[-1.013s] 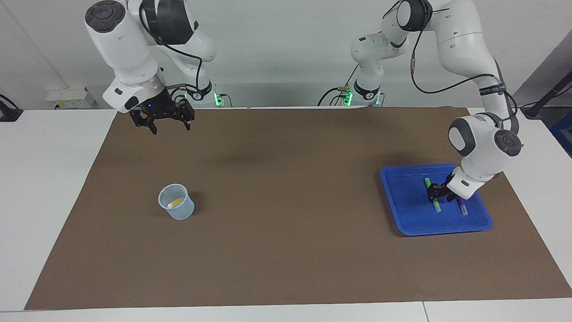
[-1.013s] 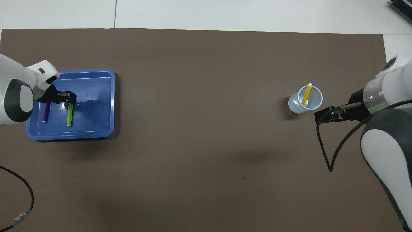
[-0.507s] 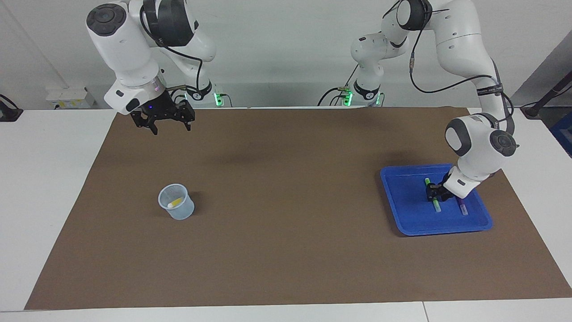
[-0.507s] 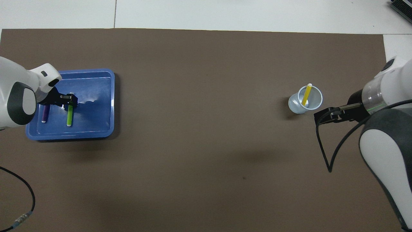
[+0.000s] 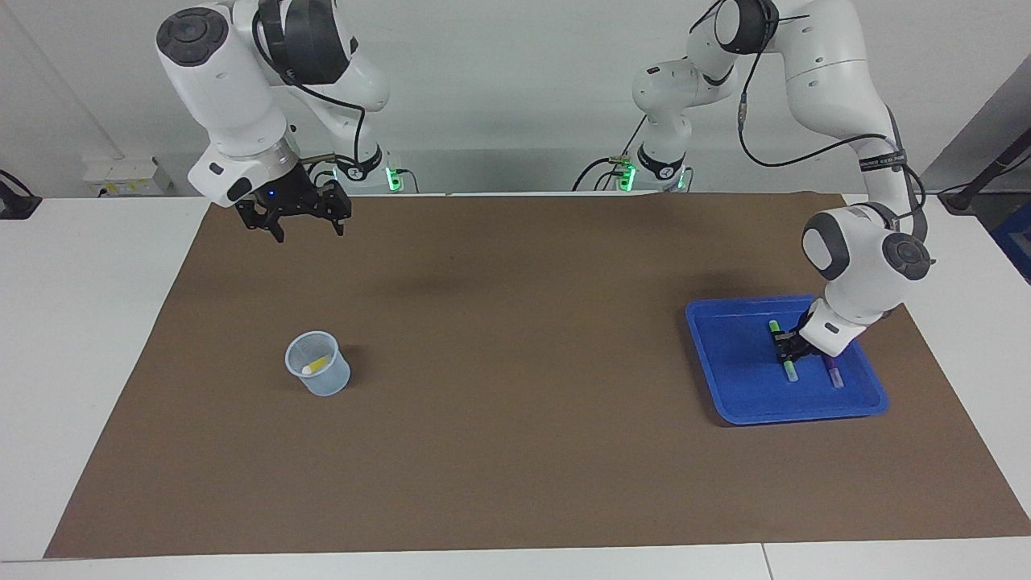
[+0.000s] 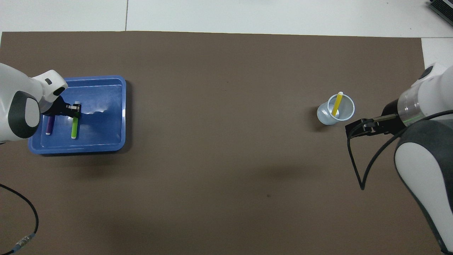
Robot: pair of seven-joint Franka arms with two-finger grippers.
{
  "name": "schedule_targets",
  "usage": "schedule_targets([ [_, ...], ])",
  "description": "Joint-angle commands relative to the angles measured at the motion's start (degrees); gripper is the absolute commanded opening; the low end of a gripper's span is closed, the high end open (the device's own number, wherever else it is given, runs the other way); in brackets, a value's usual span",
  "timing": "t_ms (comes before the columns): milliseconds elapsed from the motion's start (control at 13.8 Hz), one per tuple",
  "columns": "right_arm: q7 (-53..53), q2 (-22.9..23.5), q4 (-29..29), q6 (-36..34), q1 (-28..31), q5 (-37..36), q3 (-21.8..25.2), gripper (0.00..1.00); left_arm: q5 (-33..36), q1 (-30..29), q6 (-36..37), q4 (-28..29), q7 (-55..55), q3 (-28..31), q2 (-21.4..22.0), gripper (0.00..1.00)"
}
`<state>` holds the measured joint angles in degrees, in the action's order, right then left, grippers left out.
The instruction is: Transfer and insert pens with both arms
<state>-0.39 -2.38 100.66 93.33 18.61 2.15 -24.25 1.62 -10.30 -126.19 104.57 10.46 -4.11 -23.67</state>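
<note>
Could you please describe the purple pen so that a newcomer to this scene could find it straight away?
Look for the blue tray on the brown mat, toward the left arm's end of the table. Two pens lie in it, the green pen gripped by the left gripper. The purple pen is the darker one, lying free beside it.

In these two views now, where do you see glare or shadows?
Overhead view: a pale glare patch on the tray floor beside the green pen; a soft shadow along the tray's edge nearer the robots. Facing view: a dark shadow beside the cup; a faint blurred one on the mat near the raised right gripper.
</note>
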Motion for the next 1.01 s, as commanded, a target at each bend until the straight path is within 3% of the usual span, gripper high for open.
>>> schedule_targets([
  [0,0.75,-1.75,2.00,1.33,0.73,1.19,-0.18,1.00,1.20,-0.68,0.41,1.17,-0.88,-0.20,2.05,0.00],
  [579,0.66,-1.84,2.09,1.33,0.82,1.19,-0.18,1.00,-5.04,2.38,9.55,-4.90,-5.26,-0.64,3.36,0.00],
  [941,0.75,-1.84,2.09,1.33,0.82,1.19,-0.18,1.00,-9.16,7.04,17.28,-5.25,-27.92,-2.57,7.14,0.00],
])
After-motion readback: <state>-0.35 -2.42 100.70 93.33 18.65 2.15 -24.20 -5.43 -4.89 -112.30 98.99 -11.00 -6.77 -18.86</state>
